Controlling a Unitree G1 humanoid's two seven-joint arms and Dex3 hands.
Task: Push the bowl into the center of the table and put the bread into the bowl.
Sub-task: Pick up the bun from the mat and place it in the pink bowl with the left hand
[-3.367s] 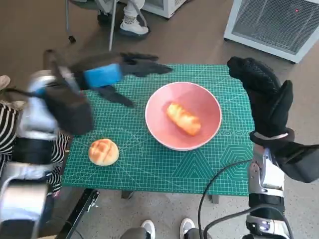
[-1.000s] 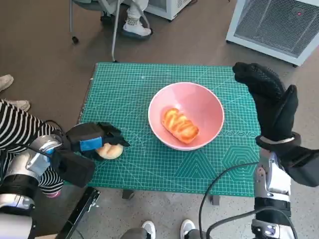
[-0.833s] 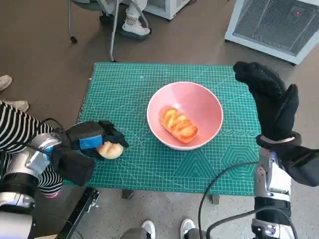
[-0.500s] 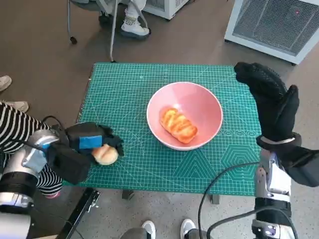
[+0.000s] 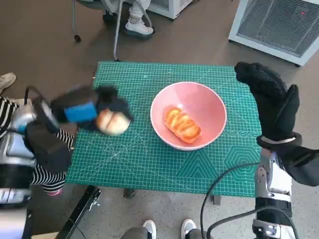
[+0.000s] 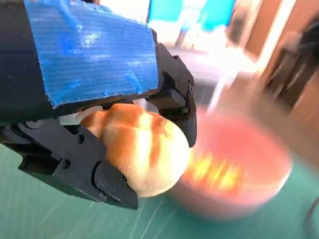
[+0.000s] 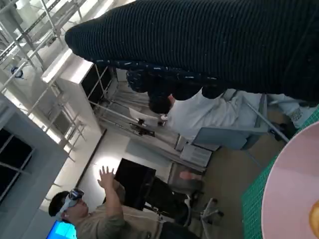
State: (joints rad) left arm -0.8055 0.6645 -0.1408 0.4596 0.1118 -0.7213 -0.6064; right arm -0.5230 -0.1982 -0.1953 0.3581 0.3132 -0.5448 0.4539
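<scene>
Your left hand [image 5: 82,112] grips the round bun [image 5: 112,122] at frame left, beside the pink bowl [image 5: 188,115]; right hand [image 5: 271,102] spread, holding nothing

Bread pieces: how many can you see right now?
2. A round golden bread roll is held in the left robot hand above the green cutting mat; a long glazed bread loaf lies inside the pink bowl. Nothing seems hidden.

A green cutting mat [image 5: 149,164] covers the small table on brown floor [image 5: 40,40].
</scene>
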